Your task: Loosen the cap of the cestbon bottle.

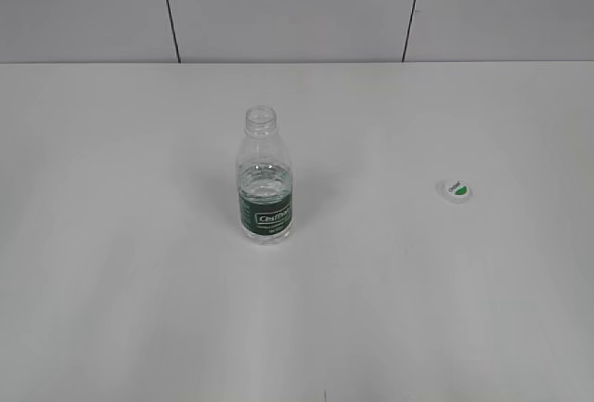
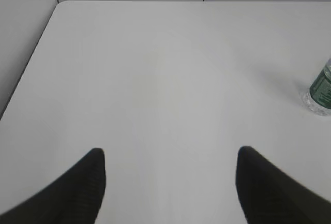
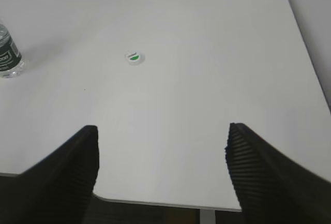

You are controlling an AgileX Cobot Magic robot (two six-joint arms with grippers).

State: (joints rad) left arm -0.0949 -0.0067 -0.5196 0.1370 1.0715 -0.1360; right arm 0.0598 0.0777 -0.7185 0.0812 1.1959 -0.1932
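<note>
Small clear plastic cestbon bottle [image 1: 265, 184] stands upright mid-worktop [image 1: 111, 235], neck bare. Small round white screw cap [image 1: 456, 191] lies well apart, rightward. Both grippers [image 2: 168, 182] [image 3: 161, 175] spread, empty. Task judged complete; no further move required

Looking down from your right wrist, you see the white worktop [image 3: 207, 79] running away from you, its near edge crossing low in the picture and its far right corner rounded against a grey wall. The right end effector [image 3: 161, 175] frames the bottom, its two dark ribbed fingers [image 3: 258, 177] spread wide with nothing between them but bare worktop and the near edge. The cap [image 3: 134, 57] lies by itself on the worktop, far and left of centre, green mark up. The bottle [image 3: 9, 56] stands upright at the far left edge, cut off there, well apart from the cap.
</note>
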